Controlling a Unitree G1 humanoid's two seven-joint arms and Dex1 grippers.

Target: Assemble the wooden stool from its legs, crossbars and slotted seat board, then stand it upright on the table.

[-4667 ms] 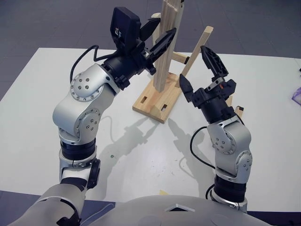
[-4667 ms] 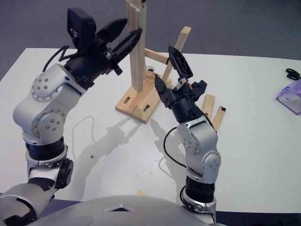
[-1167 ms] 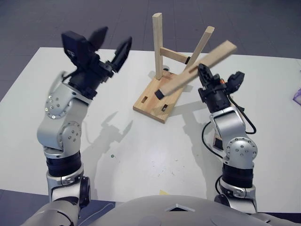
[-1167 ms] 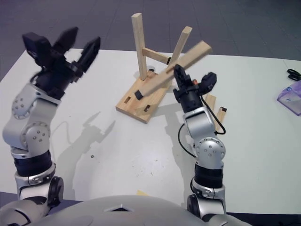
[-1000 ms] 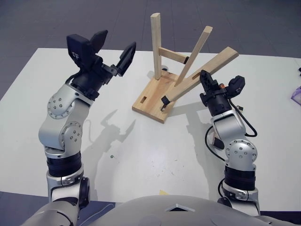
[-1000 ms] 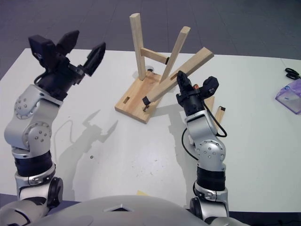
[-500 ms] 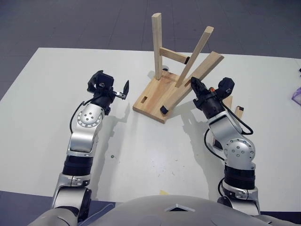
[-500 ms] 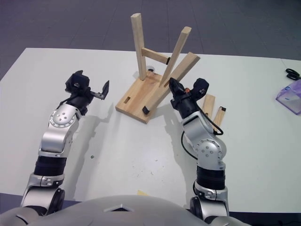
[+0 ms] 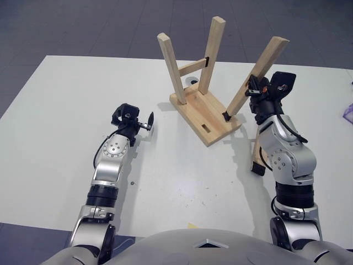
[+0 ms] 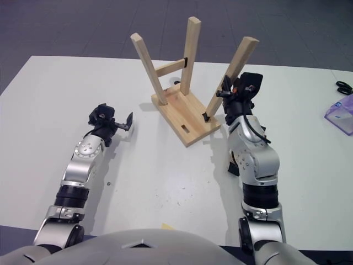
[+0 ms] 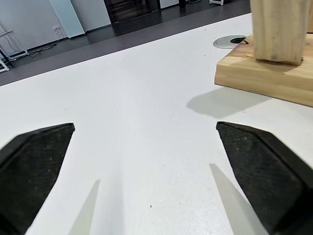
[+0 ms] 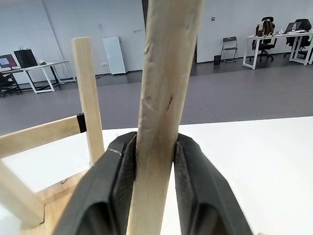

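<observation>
— On the white table (image 9: 55,110), how far along is the stool?

— The slotted seat board (image 9: 207,113) lies flat at the far middle. Two legs (image 9: 171,69) stand up from it, joined by one crossbar (image 9: 193,67). I judge I'm fitting the third leg (image 9: 265,61). My right gripper (image 12: 154,147) is clamped on it, and it leans with its lower end touching the board's near right corner.

— And your other arm?

— My left gripper (image 9: 140,122) sits low, near the board's left side, fingers apart and holding nothing.

— What does the next move need?

— Probably bringing that leg upright over its slot and pressing it home, perhaps with my left gripper steadying the board. A loose wooden piece (image 9: 258,157) lies beside my right arm.
</observation>
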